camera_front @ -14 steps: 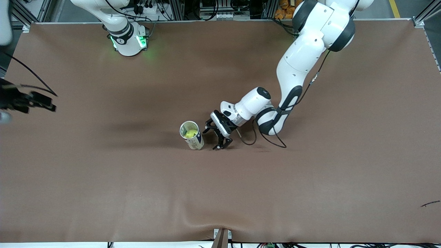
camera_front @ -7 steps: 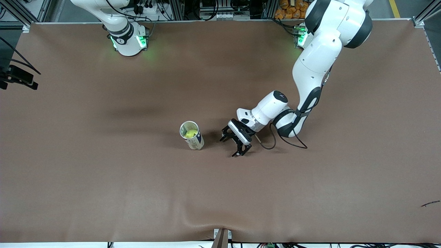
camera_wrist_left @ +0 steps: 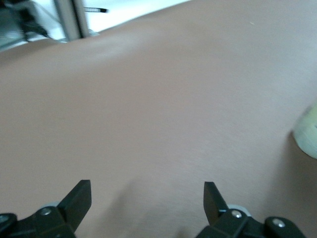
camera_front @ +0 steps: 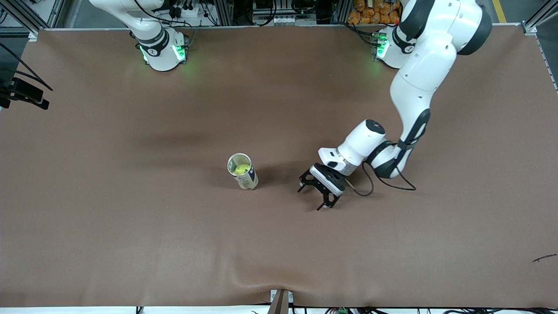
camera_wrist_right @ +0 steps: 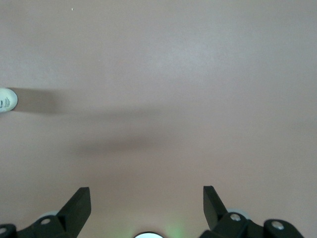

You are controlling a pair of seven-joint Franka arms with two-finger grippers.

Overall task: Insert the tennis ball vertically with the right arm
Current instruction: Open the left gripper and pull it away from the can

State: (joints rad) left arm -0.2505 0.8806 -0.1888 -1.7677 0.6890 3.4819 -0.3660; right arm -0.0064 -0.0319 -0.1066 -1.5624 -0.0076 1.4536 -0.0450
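Note:
A yellow-green tennis ball (camera_front: 242, 168) lies inside an upright pale can (camera_front: 243, 172) in the middle of the brown table. The can's edge also shows in the left wrist view (camera_wrist_left: 309, 135) and in the right wrist view (camera_wrist_right: 6, 100). My left gripper (camera_front: 310, 199) hangs low over the table beside the can, toward the left arm's end, open and empty (camera_wrist_left: 147, 184). My right gripper (camera_wrist_right: 146, 191) is open and empty, high over the table. In the front view only dark parts of the right hand (camera_front: 25, 93) show at the picture's edge.
The brown mat (camera_front: 174, 244) covers the whole table and has a wrinkle at the edge nearest the front camera. The right arm's base (camera_front: 161, 50) and the left arm's base (camera_front: 390, 48) glow green along the table's back edge.
My left gripper has drawn away from the can toward the left arm's end, staying open. The right hand has lifted at the picture's edge. The can and ball have not moved.

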